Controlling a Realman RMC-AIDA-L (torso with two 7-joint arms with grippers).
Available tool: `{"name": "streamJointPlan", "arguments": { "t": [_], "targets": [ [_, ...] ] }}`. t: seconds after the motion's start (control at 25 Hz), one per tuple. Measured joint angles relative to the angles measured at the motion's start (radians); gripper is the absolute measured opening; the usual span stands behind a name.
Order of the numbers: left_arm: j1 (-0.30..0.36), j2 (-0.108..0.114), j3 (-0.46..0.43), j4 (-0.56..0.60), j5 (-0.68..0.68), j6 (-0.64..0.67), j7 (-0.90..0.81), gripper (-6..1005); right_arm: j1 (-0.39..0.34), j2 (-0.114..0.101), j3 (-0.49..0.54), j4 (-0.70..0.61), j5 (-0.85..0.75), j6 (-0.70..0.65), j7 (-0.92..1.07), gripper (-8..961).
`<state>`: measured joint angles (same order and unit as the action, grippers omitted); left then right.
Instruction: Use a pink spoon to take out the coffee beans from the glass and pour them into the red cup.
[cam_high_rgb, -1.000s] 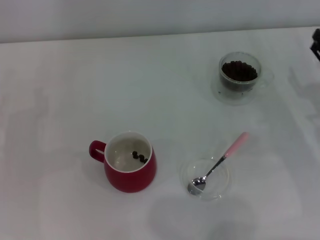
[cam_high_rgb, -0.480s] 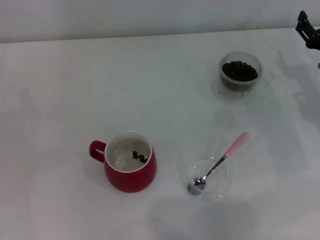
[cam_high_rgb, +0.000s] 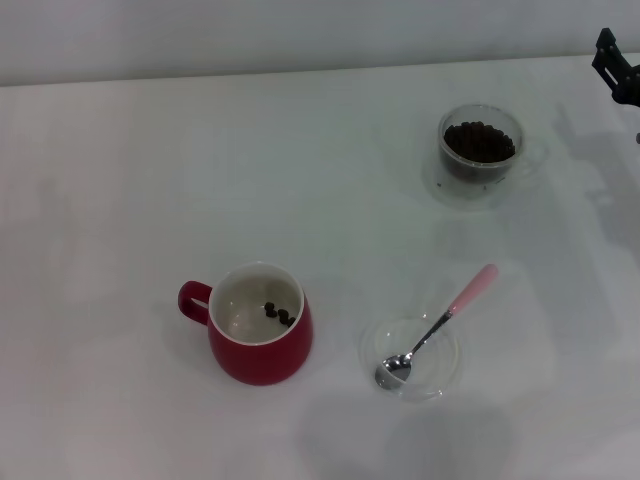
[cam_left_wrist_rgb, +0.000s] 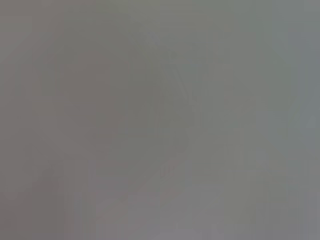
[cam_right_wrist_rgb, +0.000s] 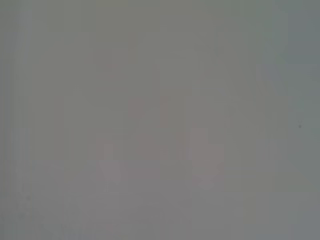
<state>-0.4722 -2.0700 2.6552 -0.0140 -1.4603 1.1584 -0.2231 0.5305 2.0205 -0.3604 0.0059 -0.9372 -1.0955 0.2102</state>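
Observation:
The pink spoon (cam_high_rgb: 440, 325) lies with its metal bowl in a shallow clear dish (cam_high_rgb: 410, 358) and its pale pink handle pointing up and right. Far right at the back stands the glass (cam_high_rgb: 480, 150), holding a heap of coffee beans (cam_high_rgb: 479, 141). The red cup (cam_high_rgb: 260, 323) stands front left of centre, handle to the left, with a few beans (cam_high_rgb: 279, 314) inside. Only a dark part of my right gripper (cam_high_rgb: 618, 70) shows at the far right edge, beyond the glass. The left gripper is out of view. Both wrist views show only plain grey.
A white table (cam_high_rgb: 150, 180) carries everything, and its back edge meets a pale wall along the top of the head view.
The dark piece of my right gripper at the right edge shifted toward the back and slightly inward a second ago, then held nearly still. The cup, spoon, dish and glass stayed put.

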Motion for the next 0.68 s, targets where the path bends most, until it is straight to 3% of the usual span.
{"name": "streamJointPlan", "arguments": {
  "t": [0.68],
  "targets": [
    [0.004,-0.004,0.002,0.006,0.052,0.067,0.001,757,-0.017,-0.001,-0.002,0.003,0.0,-0.005,0.066,841]
  ]
}}
